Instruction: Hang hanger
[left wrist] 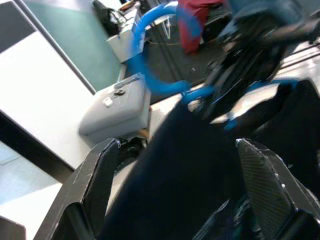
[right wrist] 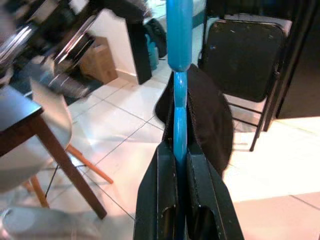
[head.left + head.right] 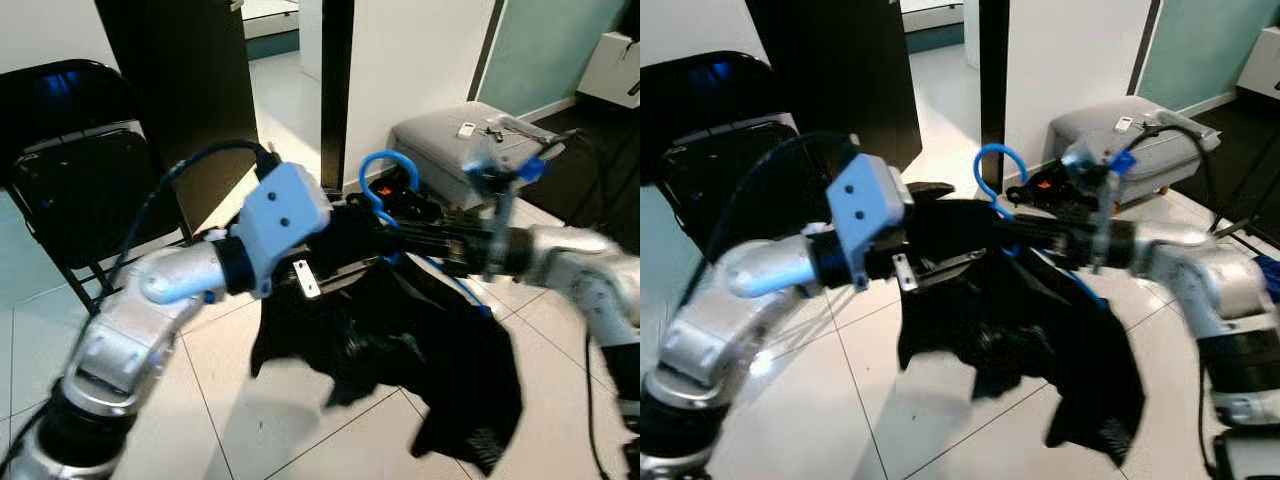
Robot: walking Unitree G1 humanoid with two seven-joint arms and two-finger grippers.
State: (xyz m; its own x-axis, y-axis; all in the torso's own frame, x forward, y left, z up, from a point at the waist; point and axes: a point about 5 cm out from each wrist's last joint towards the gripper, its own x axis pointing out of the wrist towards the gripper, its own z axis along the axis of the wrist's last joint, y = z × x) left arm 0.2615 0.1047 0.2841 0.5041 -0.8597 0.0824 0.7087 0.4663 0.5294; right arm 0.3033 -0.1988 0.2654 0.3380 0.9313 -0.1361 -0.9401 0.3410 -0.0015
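A blue plastic hanger [image 3: 378, 183] is held in mid-air over the tiled floor, its hook pointing up. A black garment [image 3: 410, 340] drapes from it and hangs down in folds. My right gripper [image 2: 180, 150] reaches in from the right and is shut on the hanger's blue neck [image 2: 179, 105] just below the hook. My left gripper [image 1: 177, 150] comes in from the left, open, with its two black fingers [image 1: 100, 175] spread on either side of the garment's shoulder [image 1: 170, 190]. In the eye views the left fingertips are hidden in the dark cloth beside the wrist camera box [image 3: 285, 215].
A black folding chair [image 3: 70, 170] stands at the left. Behind the hanger are a dark post [image 3: 335, 90] and a grey case [image 3: 450, 140] on the floor. A dark-topped table with wooden legs [image 2: 30, 125] appears in the right wrist view. White tiled floor [image 3: 260, 420] lies below.
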